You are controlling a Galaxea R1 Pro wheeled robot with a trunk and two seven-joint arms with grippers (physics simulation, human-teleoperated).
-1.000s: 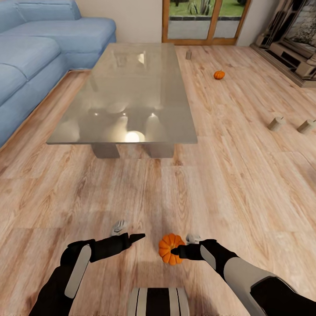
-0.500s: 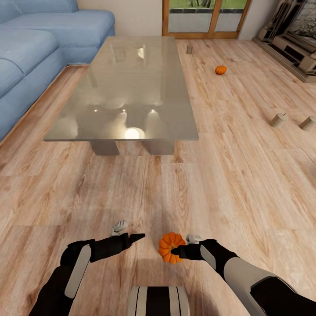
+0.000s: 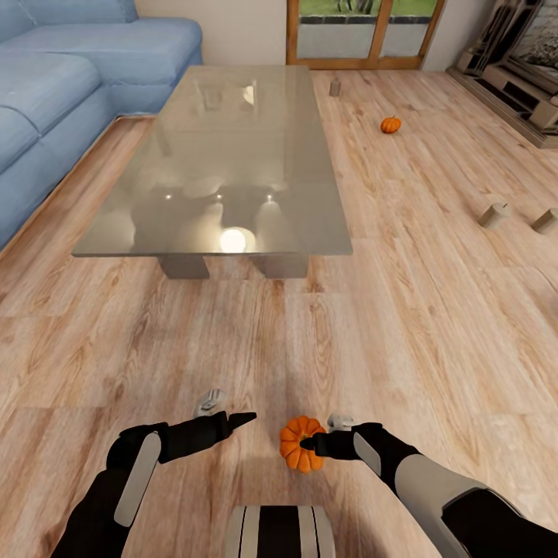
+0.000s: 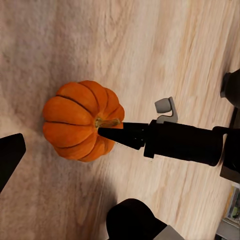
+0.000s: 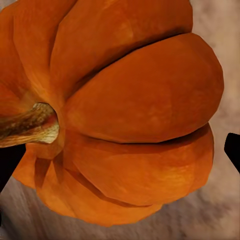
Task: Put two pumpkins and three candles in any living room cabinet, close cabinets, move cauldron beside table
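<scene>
A bright orange ribbed pumpkin sits low in the head view, just in front of the robot's body, over the wooden floor. The right hand is open over it: one dark finger lies across its top by the short stem, and in the right wrist view the pumpkin sits close between two dark fingertips at either edge. From the left wrist view the same pumpkin shows with the right hand's finger pointing at its stem.

The left hand hangs just beside the pumpkin without touching it and grips nothing; its fingers are parted.

Ahead of the robot stands a low table with a glossy grey top that reflects lights. A blue sofa runs along its left side.

Far off to the right, a second pumpkin rests on the floor. Beyond it, near the end of the table, stands one small tan candle. Two more candles lie further right, near each other. A fireplace stands at the far right wall, and a wood-framed glass door is at the back.
</scene>
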